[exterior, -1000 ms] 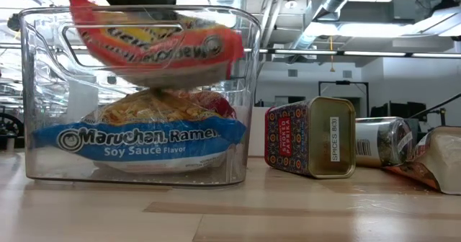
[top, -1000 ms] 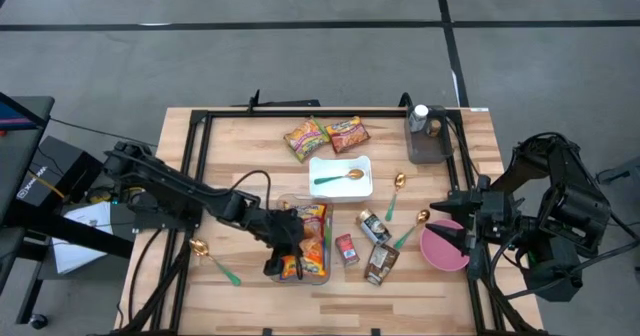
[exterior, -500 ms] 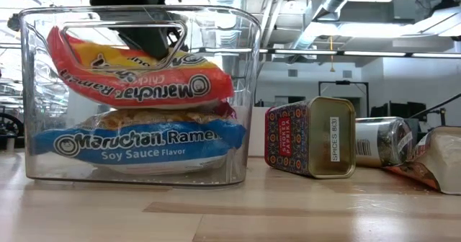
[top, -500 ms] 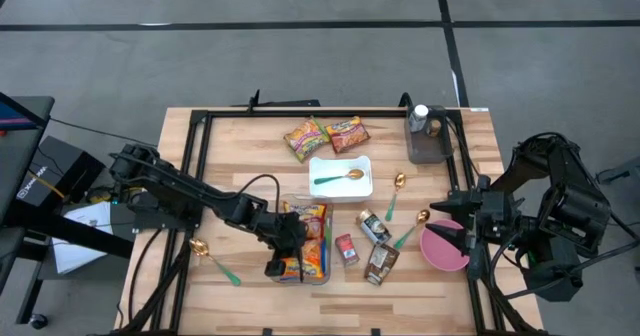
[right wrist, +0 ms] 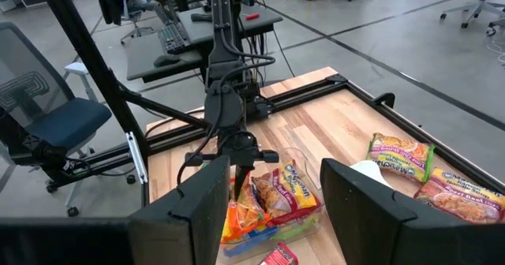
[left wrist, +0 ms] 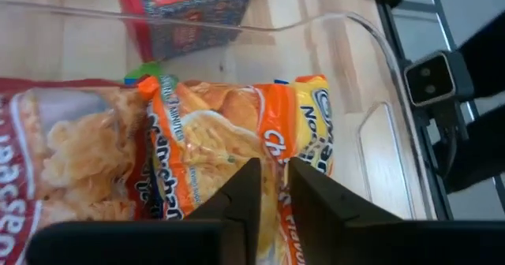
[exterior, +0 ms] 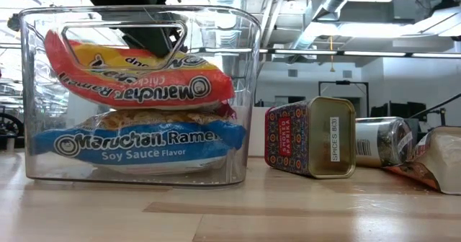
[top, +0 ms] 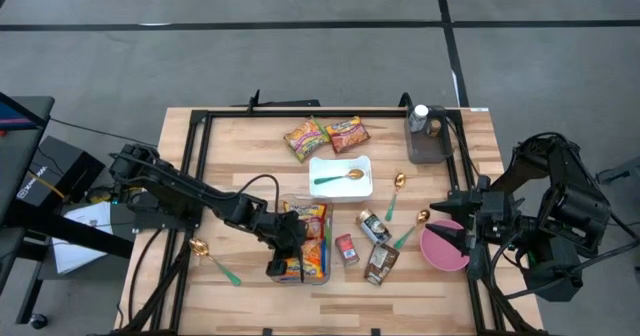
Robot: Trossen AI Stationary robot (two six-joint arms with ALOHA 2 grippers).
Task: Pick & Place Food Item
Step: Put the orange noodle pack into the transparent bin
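A clear plastic bin (exterior: 248, 91) stands near the table's front, left of centre. An orange ramen packet (exterior: 137, 83) lies in it on top of a blue soy-sauce ramen packet (exterior: 137, 145) and another packet. My left gripper (left wrist: 272, 178) reaches down into the bin (top: 322, 276) from the left. Its fingers stand a narrow gap apart over the middle of the orange packet (left wrist: 304, 139). My right gripper (right wrist: 276, 186) waits open and raised at the table's right side, above the pink bowl (top: 443, 248). My left gripper comes at the orange packet's upper face (left wrist: 272, 151) slanting down from the table's left, its fingertips a little apart with the wrapper showing between them. I cannot tell whether the tips touch it. The packet lies flat on the packets below.
A patterned spice tin (exterior: 310, 137) lies on its side just right of the bin, with a jar (exterior: 385, 141) and a pouch beyond it. A white tray with a spoon (top: 340, 176), two ramen packets (top: 325, 134), loose spoons and a grey container (top: 425, 141) lie farther back.
My left gripper has gone down into the bin with the orange packet. The packet hung tilted at the bin's rim a second ago and now lies on the blue packet's pile. The gripper is still moving slowly and opening.
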